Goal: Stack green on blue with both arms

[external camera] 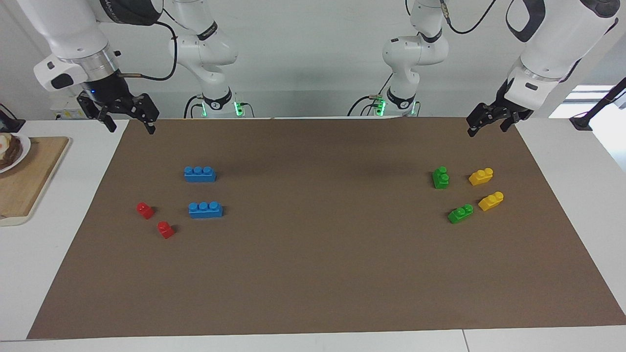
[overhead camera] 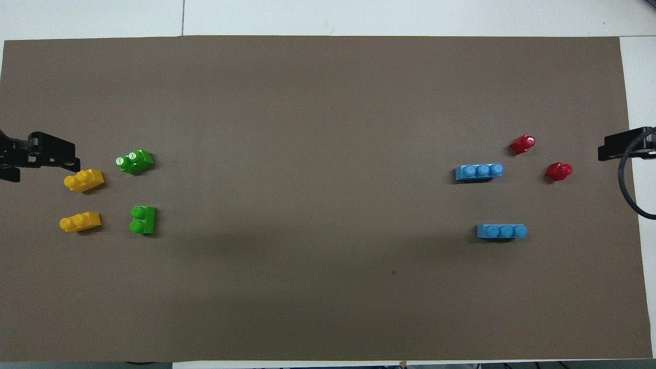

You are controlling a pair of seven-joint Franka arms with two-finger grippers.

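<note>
On the brown mat [external camera: 313, 274] that covers most of the white bench [external camera: 44, 274] I count eight bricks in four pairs; none is stacked, and each sits apart from the others. Toward the left arm's end lie two green bricks, two studs each: one [external camera: 440, 177] nearer the robots, the other [external camera: 460, 213] farther from them; just beside them, closer to that end of the bench, are two yellow two-stud bricks [external camera: 480, 176] [external camera: 491, 201]. Toward the right arm's end lie two blue bricks of three studs in a row, one [external camera: 199, 174] nearer the robots and one [external camera: 205, 209] farther; two small red one-stud bricks [external camera: 145, 210] [external camera: 165, 229] sit near them, closer to that end of the bench.

I see the left gripper [external camera: 489, 120] hanging over the mat's edge at its own end, jaws released and holding nothing; the right gripper [external camera: 129, 120] hangs over the mat's edge at its end, jaws likewise spread and empty; both arms wait, well apart from the bricks.

At the right arm's end a wooden board [external camera: 24, 181] lies on the bench with a plate [external camera: 19, 151] resting partly on it.

I can read no brand or label on any brick; there is dark lettering on the arms' joint bands, too small for me to read.
</note>
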